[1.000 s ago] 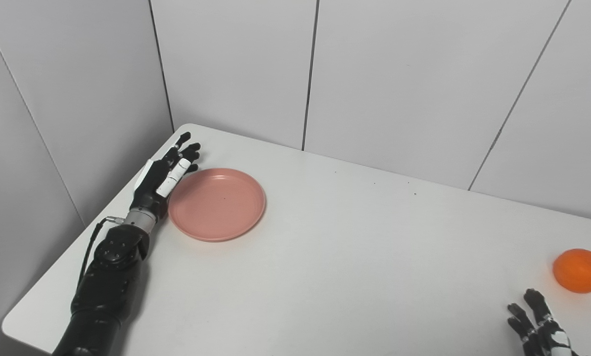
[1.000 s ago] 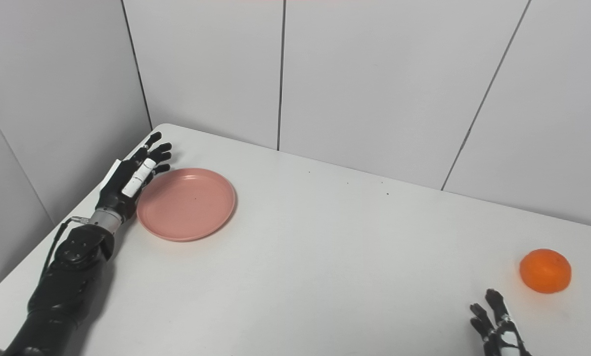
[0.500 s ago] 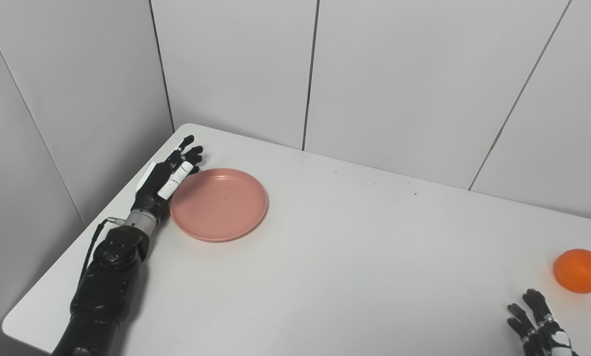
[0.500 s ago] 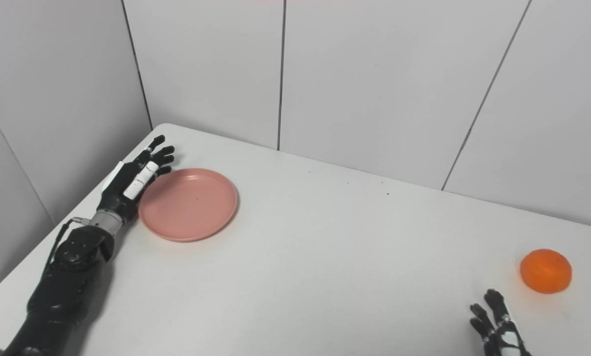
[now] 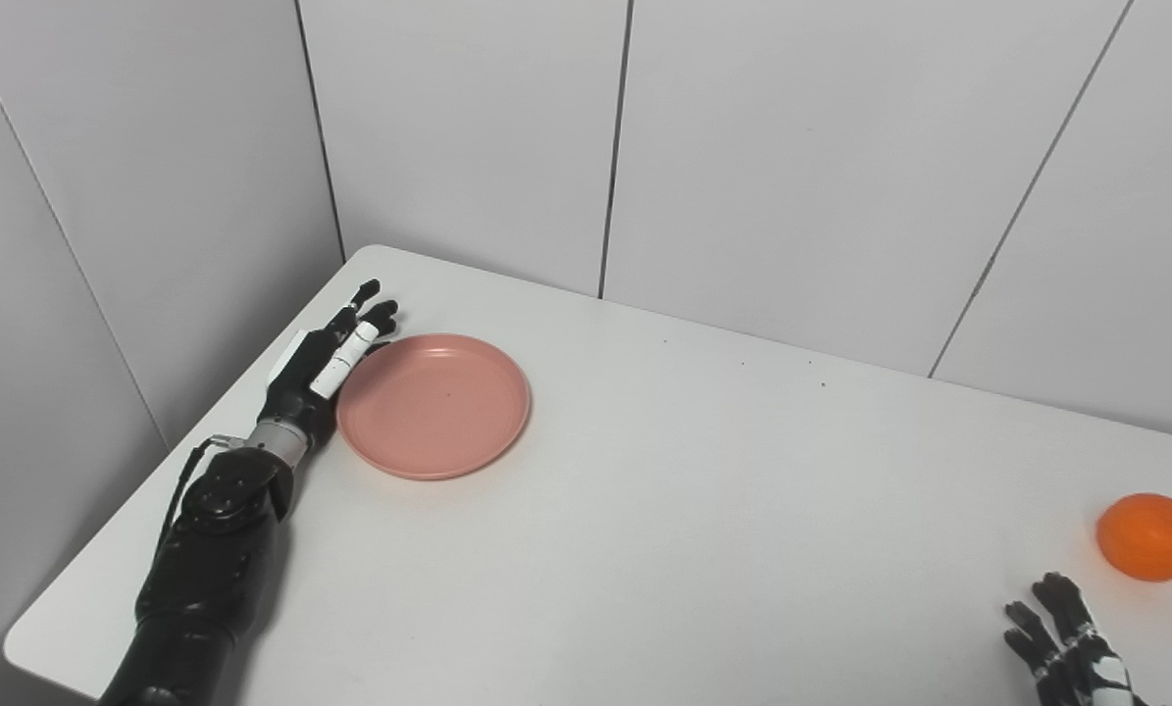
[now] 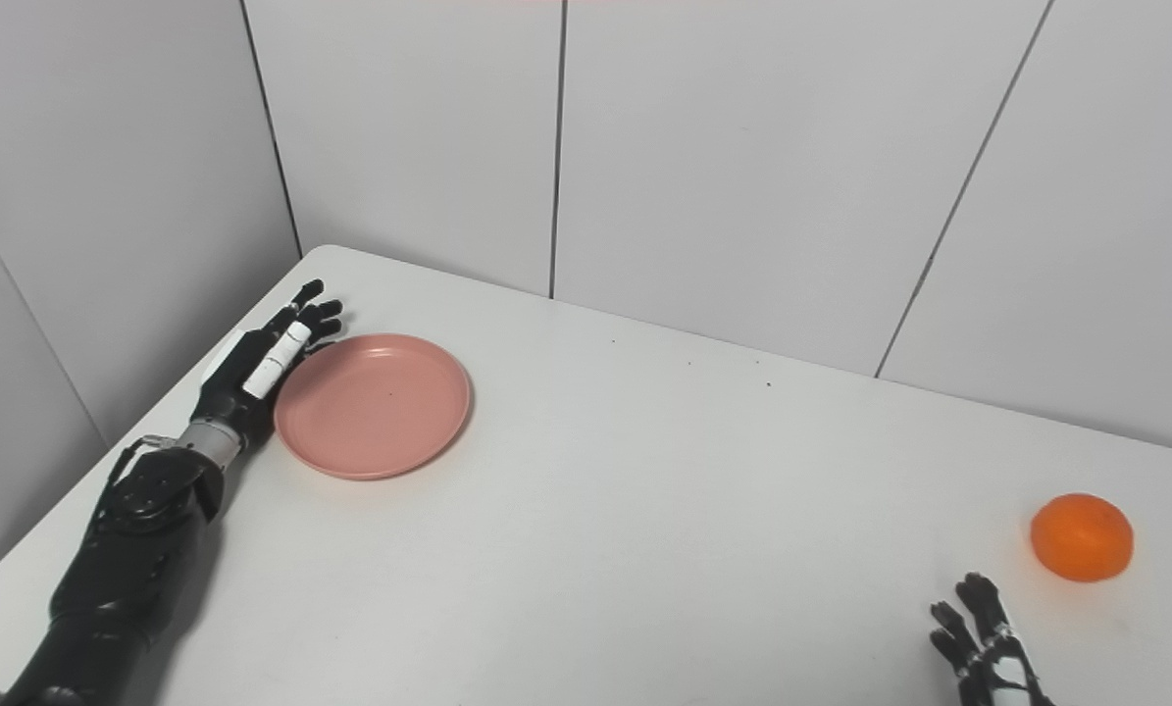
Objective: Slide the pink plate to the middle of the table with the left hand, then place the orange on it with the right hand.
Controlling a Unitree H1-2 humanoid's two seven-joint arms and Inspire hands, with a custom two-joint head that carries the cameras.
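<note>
Left hand (image 5: 323,356) lies flat, fingers (image 5: 368,312) spread, against pink plate (image 5: 434,404); right hand (image 5: 1066,642) open near orange (image 5: 1149,536).

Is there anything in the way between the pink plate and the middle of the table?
No, nothing visible is in the way. The pink plate sits by the left hand, with only bare table toward the middle. The orange lies far off near the right hand.
</note>
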